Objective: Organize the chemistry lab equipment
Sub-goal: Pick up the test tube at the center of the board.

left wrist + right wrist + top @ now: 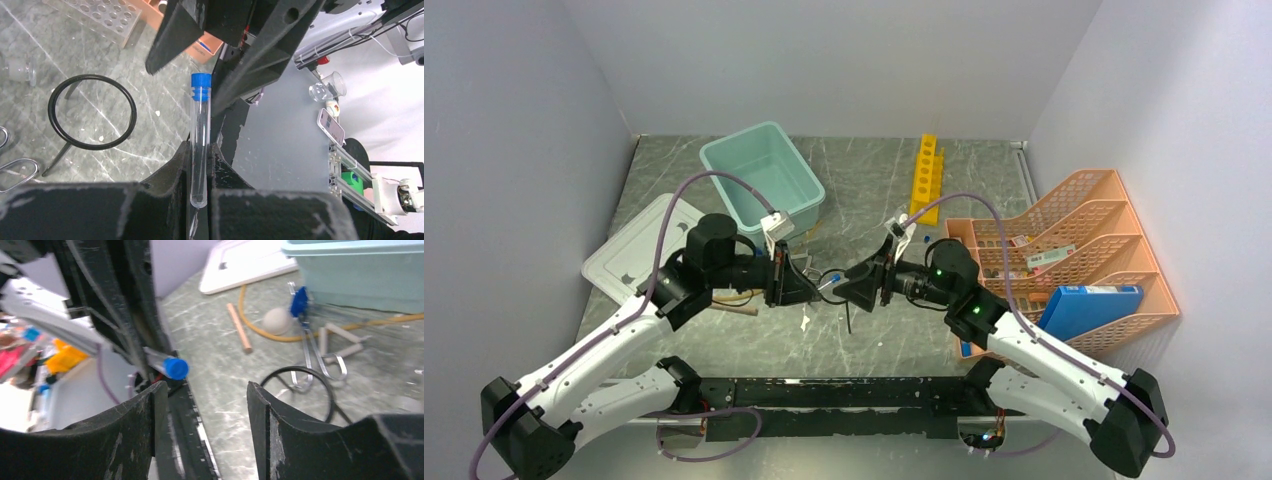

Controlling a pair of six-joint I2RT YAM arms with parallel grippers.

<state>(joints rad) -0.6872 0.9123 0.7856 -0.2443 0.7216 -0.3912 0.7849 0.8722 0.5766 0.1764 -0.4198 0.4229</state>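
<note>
While both claws met above the middle of the table (874, 190), the black ring stand (92, 112) lay on it just under them. Silver wire clips (312, 355), a tan hose (241, 299) and a wooden stick (239, 327) lay toward 9 o'clock, near the tub.

The tube (200, 140) was slim and clear with a ribbed blue cap (201, 85). The left gripper (200, 165) was clamped on its lower end. The right gripper (200, 410) faced it, jaws spread to either side of the cap and not touching it.

The pale teal tub (724, 150) sat at 11 o'clock, with its grey-white lid (629, 250) flat at 9. The yellow rack (927, 175) sat at 1 o'clock; what its holes held could not be told. The orange organiser (1074, 230) at 3 o'clock held a blue box (1089, 305).
</note>
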